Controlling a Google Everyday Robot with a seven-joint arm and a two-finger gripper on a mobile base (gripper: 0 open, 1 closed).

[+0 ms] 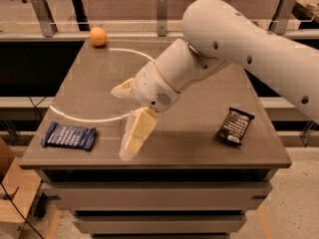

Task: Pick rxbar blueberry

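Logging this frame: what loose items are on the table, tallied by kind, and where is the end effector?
Snack bars: 2, the rxbar blueberry and a black-brown bar
Round orange fruit: 1
Total: 3
The open end effector hangs over the table near its front edge, right of the rxbar blueberry.

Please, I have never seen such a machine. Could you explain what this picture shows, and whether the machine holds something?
This is a white robot arm, seen by one camera looking down on a table; where the camera is mounted is unknown. At the arm's end is the gripper: two pale fingers, spread open over the table's front, holding nothing. On the table lie the rxbar blueberry in a dark blue wrapper at front left, a black-brown bar at right, and an orange round thing at the far edge.
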